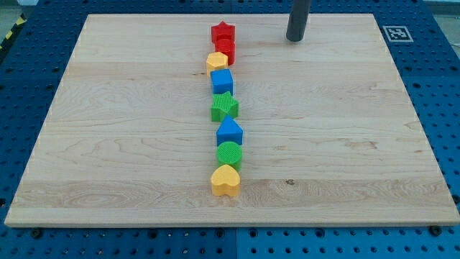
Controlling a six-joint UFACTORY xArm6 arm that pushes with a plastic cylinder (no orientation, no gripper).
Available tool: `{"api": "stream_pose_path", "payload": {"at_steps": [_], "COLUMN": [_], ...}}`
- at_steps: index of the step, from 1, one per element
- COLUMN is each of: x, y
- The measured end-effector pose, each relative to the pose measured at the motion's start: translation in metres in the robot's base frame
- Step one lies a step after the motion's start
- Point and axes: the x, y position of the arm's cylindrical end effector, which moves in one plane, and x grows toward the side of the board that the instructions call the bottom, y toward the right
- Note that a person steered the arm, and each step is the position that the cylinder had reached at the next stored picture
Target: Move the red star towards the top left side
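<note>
My tip (295,39) is resting on the counter (108,144) near the view's top, holding nothing, well to the right of the red star (223,32). The star is heading a column of touching blocks: red block (226,49), yellow block (216,62), blue cube (222,80), green star (224,106), blue block (229,132), green cylinder (230,154), yellow heart (226,180).

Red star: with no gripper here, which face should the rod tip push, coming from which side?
Push the red star on its right-hand face, coming from the view's right. My tip already stands right of it, apart. The star tops the column, touching the red block below; pushing leftward probably spares that.
</note>
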Motion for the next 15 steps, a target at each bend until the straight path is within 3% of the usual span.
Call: {"api": "stream_pose_path", "payload": {"at_steps": [2, 5, 7, 9, 11, 13, 14, 15], "x": [-0.005, 0.014, 0.009, -0.027, -0.001, -0.011, -0.023, -0.023], "y": [0.002, -0.087, -0.13, -0.17, -0.194, -0.249, -0.261, -0.214]}}
